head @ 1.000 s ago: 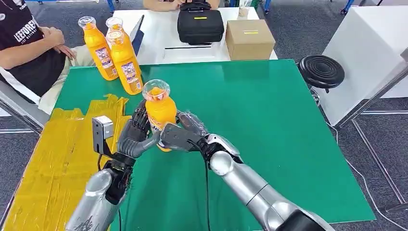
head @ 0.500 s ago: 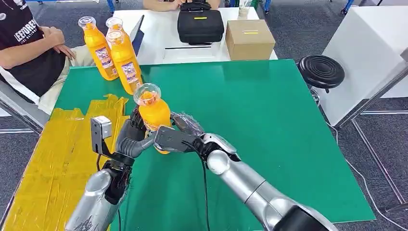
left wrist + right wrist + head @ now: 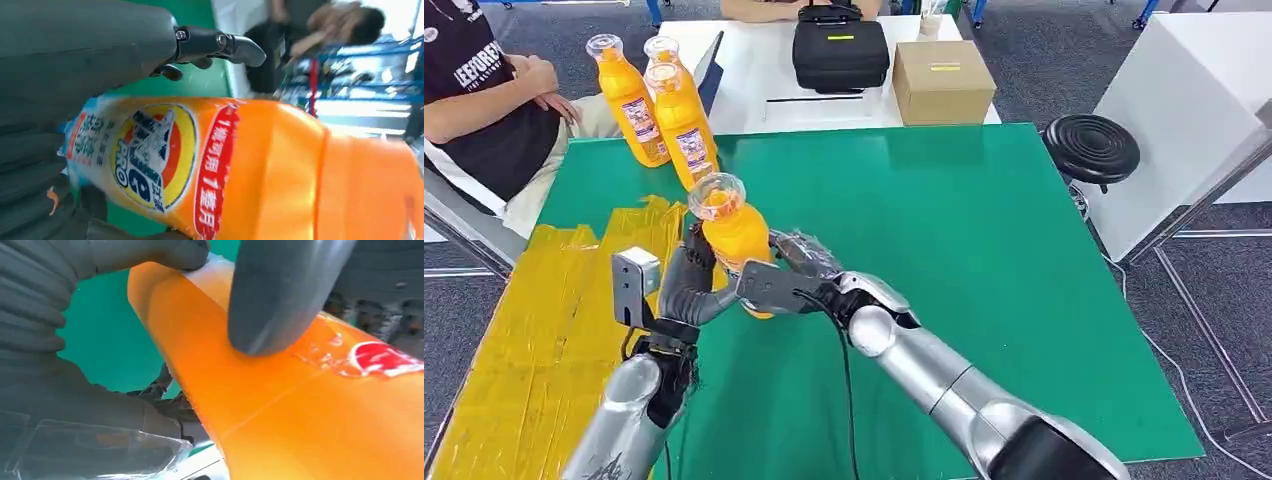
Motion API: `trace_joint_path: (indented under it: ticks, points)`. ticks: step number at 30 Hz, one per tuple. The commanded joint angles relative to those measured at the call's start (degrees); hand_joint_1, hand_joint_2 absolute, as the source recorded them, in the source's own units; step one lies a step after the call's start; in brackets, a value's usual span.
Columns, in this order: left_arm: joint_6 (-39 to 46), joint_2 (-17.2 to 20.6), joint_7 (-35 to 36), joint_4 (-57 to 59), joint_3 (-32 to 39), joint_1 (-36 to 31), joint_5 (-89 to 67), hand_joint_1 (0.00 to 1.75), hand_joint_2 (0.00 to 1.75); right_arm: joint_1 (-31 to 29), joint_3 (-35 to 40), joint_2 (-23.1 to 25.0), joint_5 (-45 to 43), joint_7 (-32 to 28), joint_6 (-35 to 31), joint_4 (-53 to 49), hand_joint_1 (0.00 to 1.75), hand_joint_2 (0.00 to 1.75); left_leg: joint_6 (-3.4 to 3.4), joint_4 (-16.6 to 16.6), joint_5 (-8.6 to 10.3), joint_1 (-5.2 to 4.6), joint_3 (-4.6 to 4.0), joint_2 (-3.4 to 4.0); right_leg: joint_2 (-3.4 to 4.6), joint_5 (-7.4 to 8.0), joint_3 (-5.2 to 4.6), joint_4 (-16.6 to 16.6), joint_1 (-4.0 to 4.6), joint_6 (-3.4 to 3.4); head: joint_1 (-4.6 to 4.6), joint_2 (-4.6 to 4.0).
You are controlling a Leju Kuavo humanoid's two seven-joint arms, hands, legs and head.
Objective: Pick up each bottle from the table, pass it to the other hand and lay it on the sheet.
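An orange bottle (image 3: 732,238) with a clear cap is held a little above the green table (image 3: 984,280), its top tilted to the left. My left hand (image 3: 686,285) is open beside it on the left and my right hand (image 3: 776,282) grips its lower body from the right. In the left wrist view the labelled bottle (image 3: 240,165) lies against the palm under the fingers (image 3: 220,44). The right wrist view shows the thumb (image 3: 280,300) pressing on the bottle (image 3: 300,410). The yellow sheet (image 3: 534,330) lies on the table's left side.
Three more orange bottles (image 3: 682,125) stand upright at the table's far left corner. A seated person (image 3: 484,110) is beside that corner. Behind, a white table holds a black case (image 3: 840,50) and a cardboard box (image 3: 942,82). A black stool (image 3: 1092,148) stands on the right.
My right hand has carried the bottle to the left, toward the yellow sheet, and its top has tipped further left. The standing bottles have not moved.
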Motion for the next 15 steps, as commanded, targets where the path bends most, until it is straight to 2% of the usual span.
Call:
trace_joint_path:
  ticks: [1,13,15]
  points:
    - [3.30,0.16,-1.19,-1.76,-2.13,-0.23,-4.13,0.00,1.75,-5.27,3.80,-0.62,-0.47,0.26,0.47,3.99,1.75,1.75,-0.15,0.02,-0.06,0.05,0.11,0.12,-0.02,-0.05,0.13,-0.02,0.06,-0.07,0.02,0.00]
    - [7.67,-0.08,-2.80,-3.63,-2.20,0.52,-8.91,0.00,1.75,-6.72,5.13,0.31,-1.20,0.14,0.92,5.95,1.75,1.75,-0.21,0.04,-0.10,0.06,0.17,0.16,0.00,-0.08,0.19,-0.01,0.08,-0.10,0.00,0.00]
    - [11.14,-0.32,-4.35,-3.59,-1.92,0.30,-11.90,0.00,1.75,-7.27,5.79,0.56,-1.74,0.05,1.12,6.60,1.75,1.75,-0.12,0.01,-0.04,0.04,0.08,0.12,0.02,-0.02,0.08,-0.02,0.04,-0.06,0.00,0.00]
